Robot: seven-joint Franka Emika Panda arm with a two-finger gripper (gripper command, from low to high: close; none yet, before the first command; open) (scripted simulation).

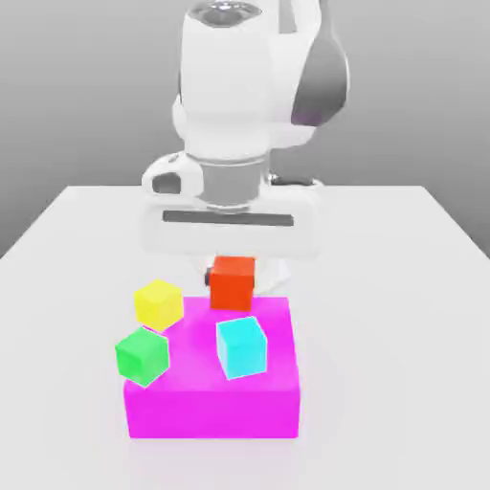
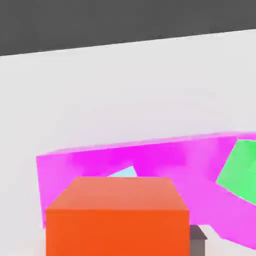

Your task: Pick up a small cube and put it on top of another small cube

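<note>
Magenta block (image 1: pixel 215 407) nearest; gripper (image 1: pixel 233 284) clamped shut on small plain orange-red cube (image 1: pixel 233 282); could clip cyan cube (image 1: pixel 240 346).

Small orange-red cube (image 1: pixel 233 282), upright, lifted above table, at magenta block's far edge

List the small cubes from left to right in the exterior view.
green cube → yellow cube → orange-red cube → cyan cube
</note>
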